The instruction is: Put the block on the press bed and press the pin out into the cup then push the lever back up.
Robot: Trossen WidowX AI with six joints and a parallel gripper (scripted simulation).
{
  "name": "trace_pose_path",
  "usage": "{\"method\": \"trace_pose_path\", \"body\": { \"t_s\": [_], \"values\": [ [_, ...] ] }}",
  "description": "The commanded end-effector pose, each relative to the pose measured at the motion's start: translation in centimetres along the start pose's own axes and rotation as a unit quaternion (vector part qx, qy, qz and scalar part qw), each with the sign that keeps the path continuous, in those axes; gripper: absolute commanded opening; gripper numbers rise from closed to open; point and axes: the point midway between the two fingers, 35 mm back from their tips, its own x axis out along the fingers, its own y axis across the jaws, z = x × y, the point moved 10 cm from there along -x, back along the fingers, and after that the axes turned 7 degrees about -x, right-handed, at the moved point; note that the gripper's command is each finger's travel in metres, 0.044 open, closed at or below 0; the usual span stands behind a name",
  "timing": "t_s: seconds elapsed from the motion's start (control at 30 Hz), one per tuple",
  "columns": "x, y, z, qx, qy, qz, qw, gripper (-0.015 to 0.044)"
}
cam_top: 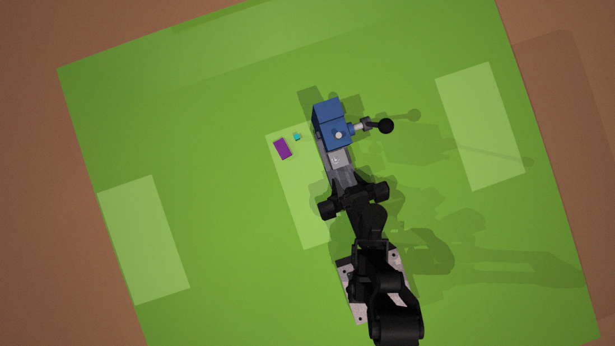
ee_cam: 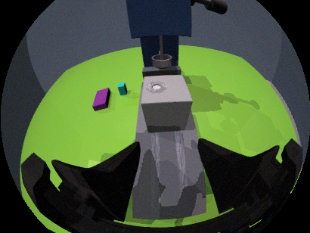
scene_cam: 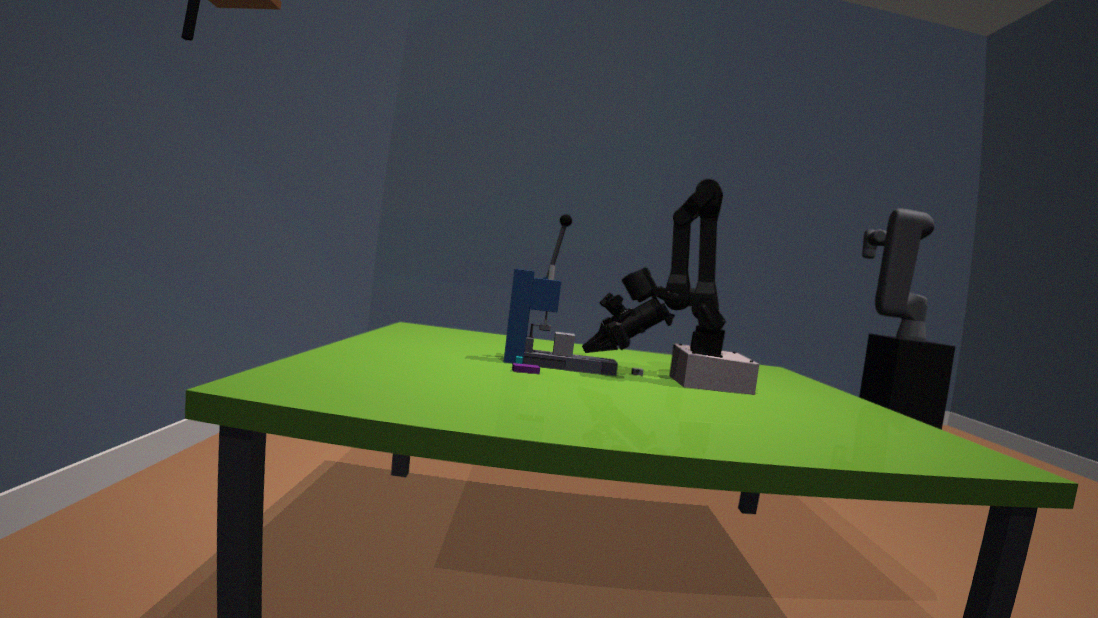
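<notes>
Gripper (cam_top: 344, 182) (scene_cam: 587, 349) (ee_cam: 169, 144): fingers spread, nothing held, probably to straddle block sides. Block (cam_top: 339, 158) (scene_cam: 563, 343) (ee_cam: 166, 102): upright on press bed (cam_top: 344, 177) (scene_cam: 583, 363) (ee_cam: 170, 197). Lever (cam_top: 378, 124) (scene_cam: 558, 244) (ee_cam: 206, 4): raised, presumably keeping punch clear.

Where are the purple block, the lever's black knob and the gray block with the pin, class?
Purple block (cam_top: 282, 148) (scene_cam: 526, 368) (ee_cam: 101, 99): top, exterior, wrist; its body.
Black knob (cam_top: 386, 125) (scene_cam: 565, 220): top, exterior; the ball.
Gray block (cam_top: 343, 157) (scene_cam: 563, 343) (ee_cam: 168, 116): top, exterior, wrist; top face, side, front.
</notes>
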Motion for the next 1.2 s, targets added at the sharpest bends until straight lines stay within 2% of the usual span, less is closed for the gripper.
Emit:
{"method": "trace_pose_path", "body": {
  "t_s": [0.0,0.27,0.43,1.17],
  "values": [
    [0.0,0.0,0.0,-0.003,-0.001,0.003,1.0,0.03],
    [0.1,0.0,0.1,-0.003,-0.001,0.003,1.0,0.03],
    [2.8,-0.3,2.0,-0.003,-0.003,0.003,1.0,0.03],
    [3.0,-1.9,1.9,-0.003,-0.004,0.002,1.0,0.03]
  ]
}}
